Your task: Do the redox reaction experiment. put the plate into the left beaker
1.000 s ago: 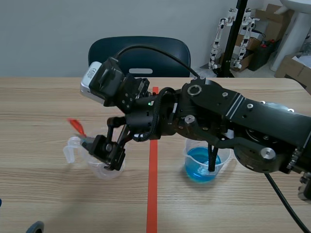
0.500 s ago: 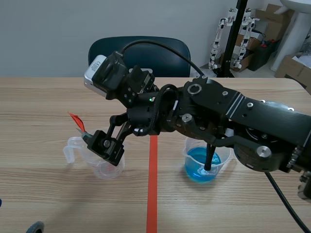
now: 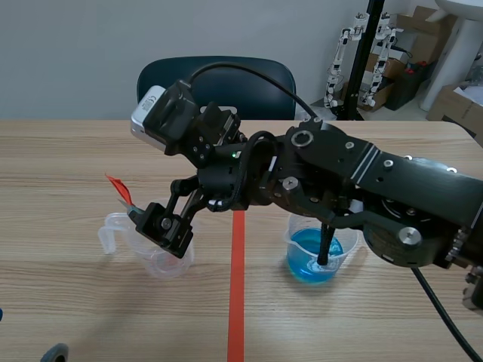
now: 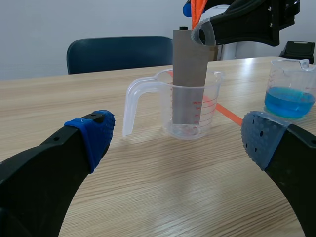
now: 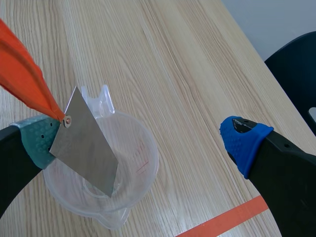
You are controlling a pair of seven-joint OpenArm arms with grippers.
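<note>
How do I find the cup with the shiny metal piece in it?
Look at the wooden table, left of the orange-red tape line. There stands a clear beaker with a handle. Unlike the other beaker, which holds blue liquid, it holds a grey metal plate.

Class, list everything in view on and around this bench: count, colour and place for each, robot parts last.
Empty beaker: one, clear with handle, on the light wooden table, left of the tape line.
Metal plate: one, grey, standing tilted inside that beaker.
Tag: one, orange-red, at the plate's top corner.
Beaker of blue liquid: one, clear, right of the tape line.
Chair: one, dark blue, behind the table.
Cardboard boxes: several, brown, background far right.
Left pincer: one, black, blue pads, open, low before the empty beaker.
Right pincer: one, black, open over the empty beaker.
</note>
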